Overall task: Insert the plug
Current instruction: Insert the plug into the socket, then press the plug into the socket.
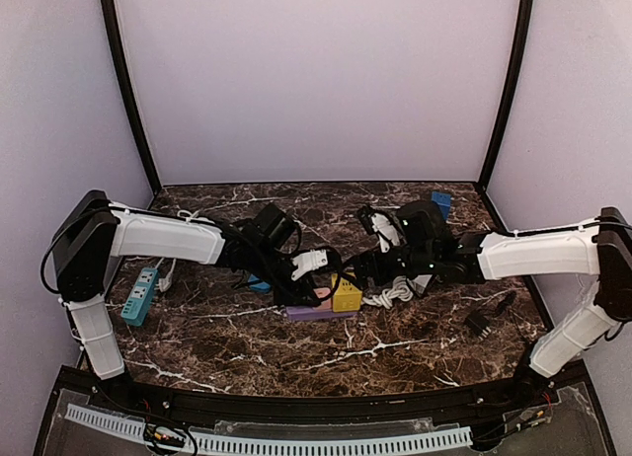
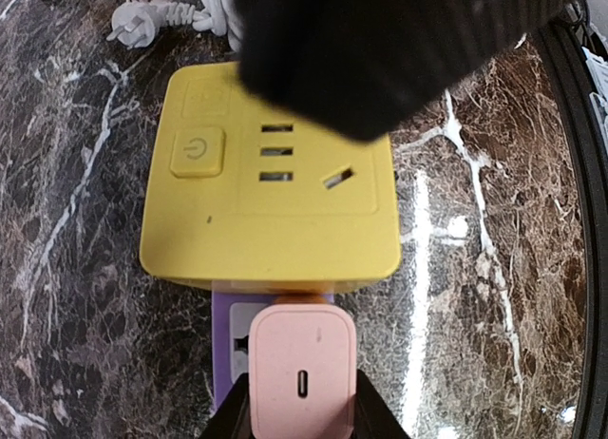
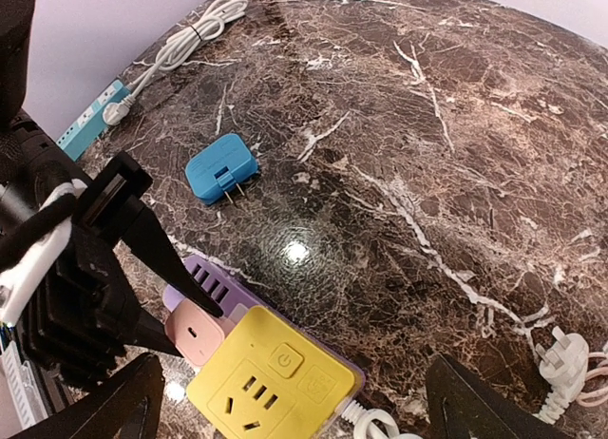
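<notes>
From above: the left end effector [image 1: 316, 283] is clamped on the pink plug [image 1: 323, 296], hard against the yellow socket block [image 1: 346, 296], which seems to sit on the purple strip [image 1: 314, 314]. The right end effector [image 1: 380, 266] hovers just beyond the block. Over to the left wrist: fingers [image 2: 233, 415] pinch the plug's sides, its prongs hidden, so alignment is anyone's guess; off the slots, it jams or tips. Right wrist: those jaws gape wide over the block, holding nothing. Nothing braces the strip, then, and a downward push could skid it across the counter [image 3: 427, 173], or the plug could slip in the pinch.
</notes>
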